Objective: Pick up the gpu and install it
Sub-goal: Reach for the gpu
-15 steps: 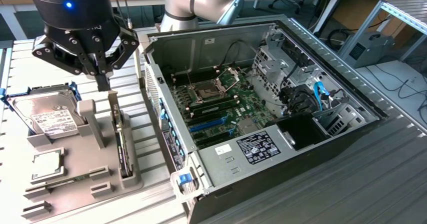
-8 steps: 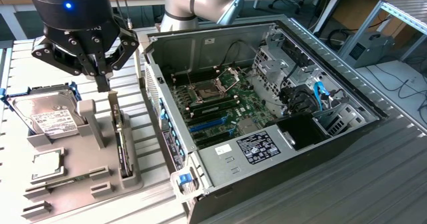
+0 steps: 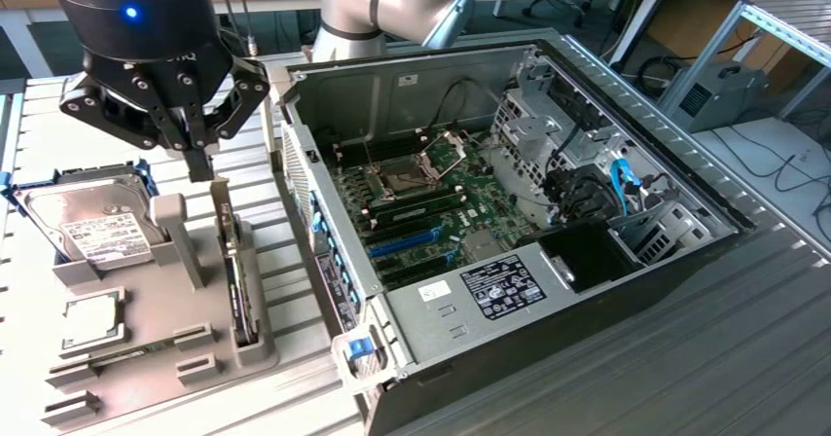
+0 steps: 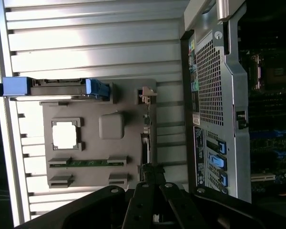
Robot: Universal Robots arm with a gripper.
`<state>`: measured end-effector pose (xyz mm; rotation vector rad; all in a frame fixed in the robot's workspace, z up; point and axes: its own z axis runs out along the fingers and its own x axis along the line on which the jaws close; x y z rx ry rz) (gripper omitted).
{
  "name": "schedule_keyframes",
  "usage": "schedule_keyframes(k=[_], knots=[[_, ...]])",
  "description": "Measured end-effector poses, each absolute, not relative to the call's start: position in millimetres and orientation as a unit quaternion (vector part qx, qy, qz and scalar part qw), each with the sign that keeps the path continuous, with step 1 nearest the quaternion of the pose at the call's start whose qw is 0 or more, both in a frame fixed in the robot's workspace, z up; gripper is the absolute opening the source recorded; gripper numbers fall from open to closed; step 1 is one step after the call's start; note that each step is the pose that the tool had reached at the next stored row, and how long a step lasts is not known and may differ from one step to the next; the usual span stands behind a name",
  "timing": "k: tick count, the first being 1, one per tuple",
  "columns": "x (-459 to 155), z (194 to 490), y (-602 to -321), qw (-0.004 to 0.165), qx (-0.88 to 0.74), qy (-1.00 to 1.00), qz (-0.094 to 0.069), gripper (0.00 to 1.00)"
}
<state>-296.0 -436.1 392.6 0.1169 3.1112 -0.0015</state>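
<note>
Gpu point(image 3: 234, 280) on edge in the outermost slot of the gray holder point(image 3: 169, 305), beside the open computer case point(image 3: 429, 309), with a narrow strip of table point(image 3: 306, 397) between. Open air above. Over the card, gripper point(image 3: 198, 168) with fingers pressed together, empty.

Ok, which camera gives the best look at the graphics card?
The exterior view: the graphics card stands on edge in the grey holder, with its side showing. The wrist view looks down on its thin edge.
</note>
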Motion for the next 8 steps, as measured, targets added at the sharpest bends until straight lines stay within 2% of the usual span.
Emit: schedule_keyframes(k=[8], knots=[[-297.3, 392.4, -439.1, 0.014, 0.038, 0.999, -0.004, 0.11]])
